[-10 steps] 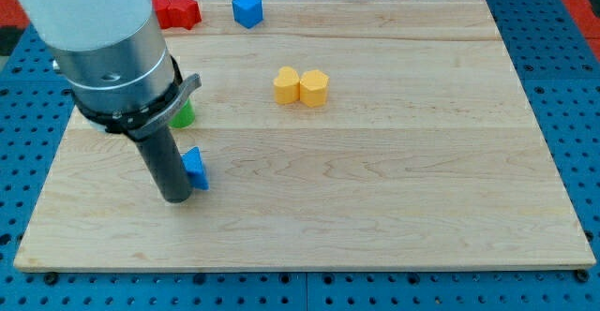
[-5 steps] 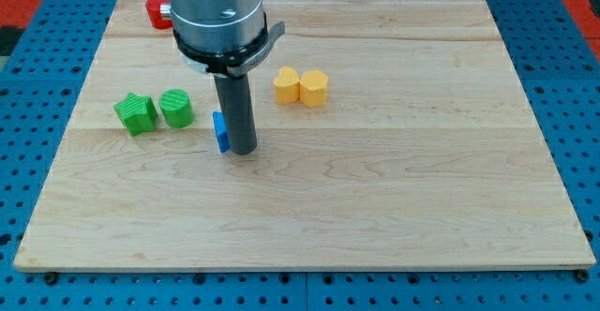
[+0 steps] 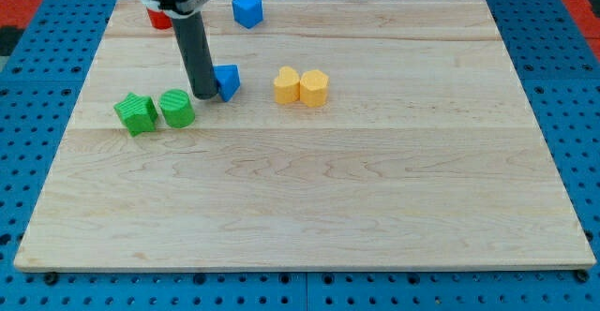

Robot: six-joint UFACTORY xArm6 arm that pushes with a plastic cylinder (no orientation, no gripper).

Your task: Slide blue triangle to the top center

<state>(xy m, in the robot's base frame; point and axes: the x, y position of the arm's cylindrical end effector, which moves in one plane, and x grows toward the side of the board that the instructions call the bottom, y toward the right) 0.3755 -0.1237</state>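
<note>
My tip touches the blue triangle on its left side. The triangle sits left of the yellow blocks, seemingly apart. No claw shows; the arm ends in a rod.

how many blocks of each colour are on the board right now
blue: 2, the blue triangle beside my tip, on its right in the view, and a blue block near the view's top
green: 2, a green star and a green cylinder
yellow: 2, and, touching
red: 2, a red block partly hidden behind the arm, and a red star hidden behind it
total: 8
</note>
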